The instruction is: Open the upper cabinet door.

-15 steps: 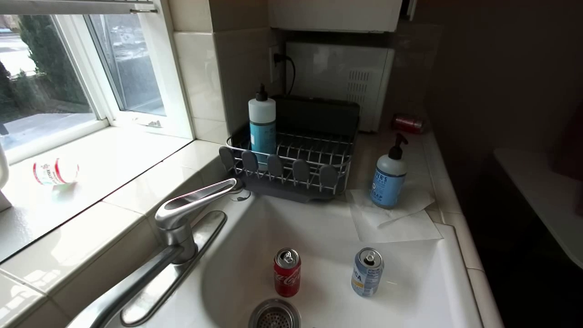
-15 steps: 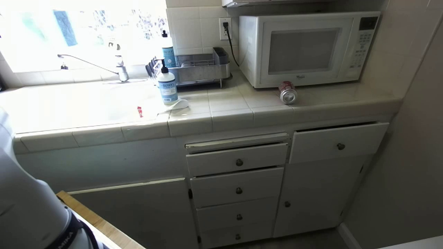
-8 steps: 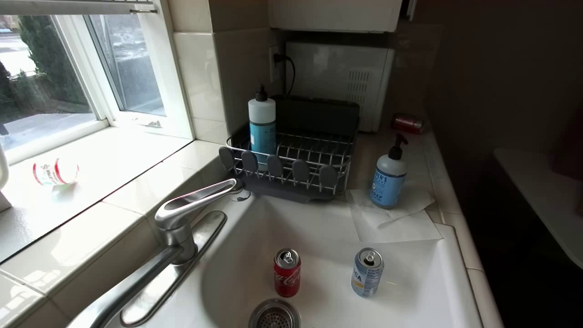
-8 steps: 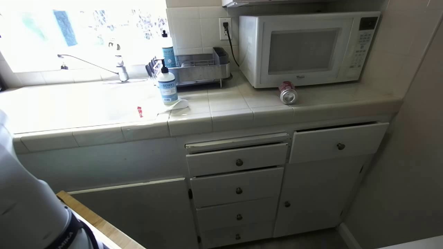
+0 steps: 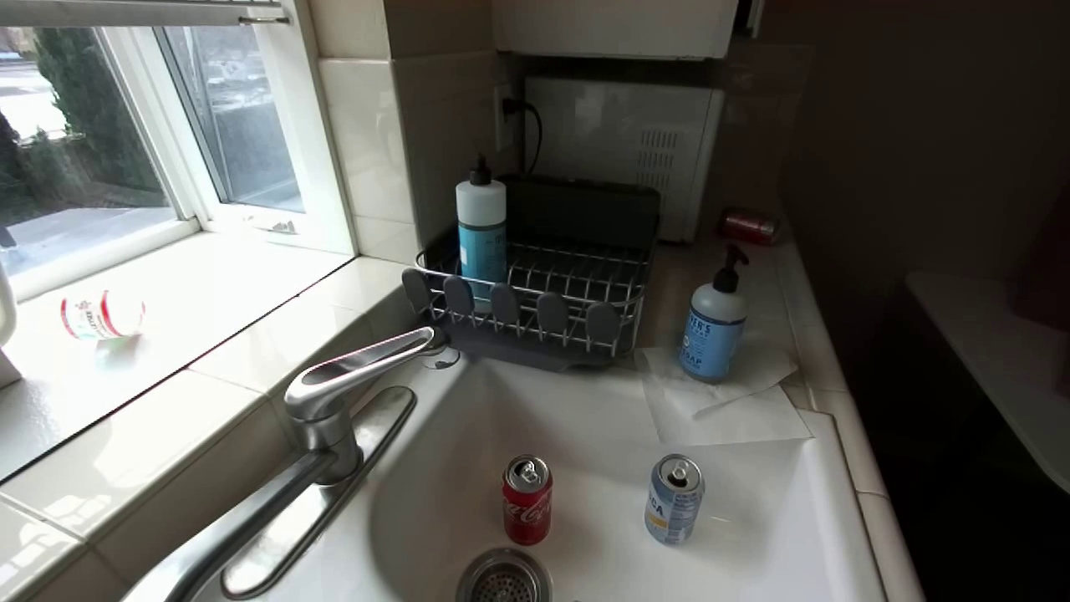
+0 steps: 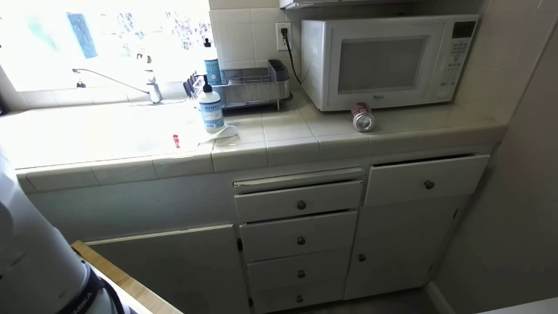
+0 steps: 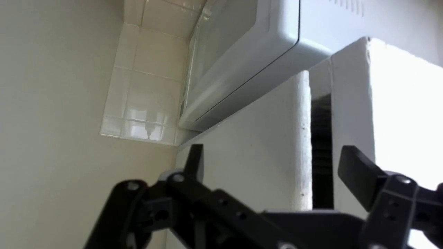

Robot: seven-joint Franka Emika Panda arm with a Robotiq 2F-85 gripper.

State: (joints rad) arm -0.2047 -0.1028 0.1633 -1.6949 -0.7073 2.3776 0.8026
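While the gripper is spread wide, the upper cabinet door, ajar, is framed between its fingers, one dark gap exposed. It is hung above the microwave, over the back corner of the counter.

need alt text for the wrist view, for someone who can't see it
The upper cabinet door stands slightly ajar, a dark gap between it and the cabinet. The gripper sits at the bottom of the picture, jaws open, the door's edge showing between them. Beyond the door are a white microwave and glossy wall tiles.
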